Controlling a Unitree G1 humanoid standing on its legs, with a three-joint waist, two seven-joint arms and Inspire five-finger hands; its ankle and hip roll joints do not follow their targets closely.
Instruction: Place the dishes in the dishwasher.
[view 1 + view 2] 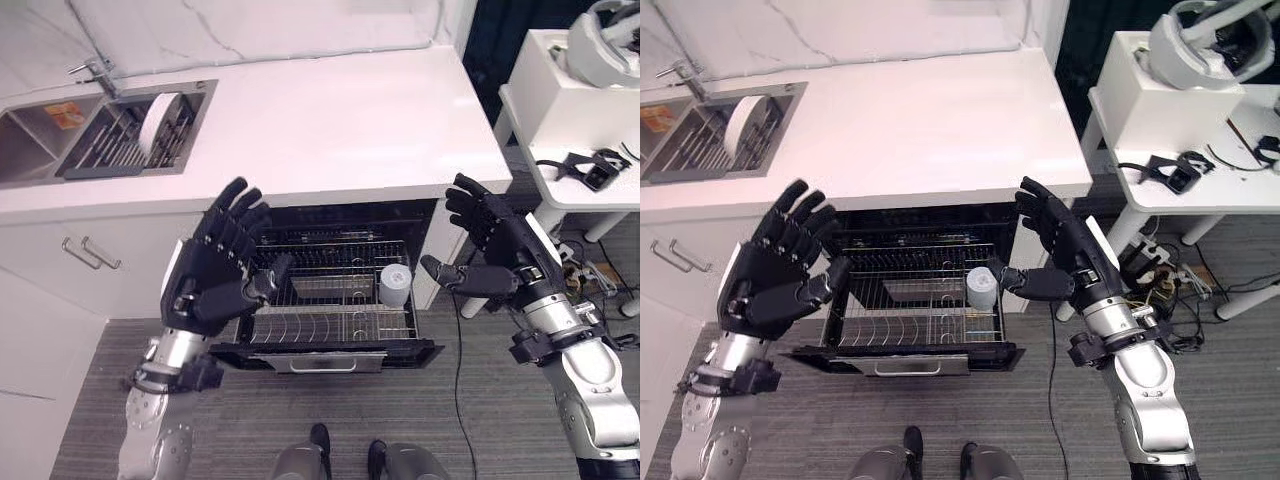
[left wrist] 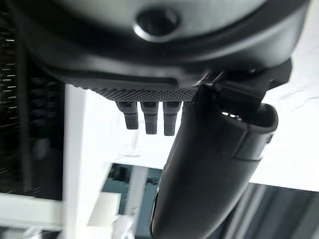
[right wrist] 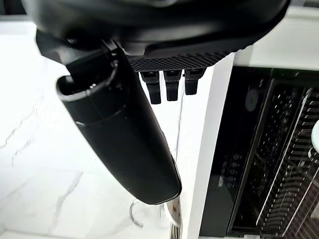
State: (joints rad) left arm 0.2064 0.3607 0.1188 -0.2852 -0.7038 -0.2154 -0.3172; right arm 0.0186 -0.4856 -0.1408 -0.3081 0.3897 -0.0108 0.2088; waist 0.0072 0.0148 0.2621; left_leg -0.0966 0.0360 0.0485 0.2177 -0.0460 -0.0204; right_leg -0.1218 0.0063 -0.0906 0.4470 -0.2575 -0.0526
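Both hands, left and right, are spread wide and empty, so you could clip the counter edge reaching for that plate up-left.

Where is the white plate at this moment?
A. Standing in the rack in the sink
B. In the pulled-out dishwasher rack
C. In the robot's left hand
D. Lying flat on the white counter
A: the white plate stands on edge in the rack in the sink, while the left hand and right hand are open and hold nothing.
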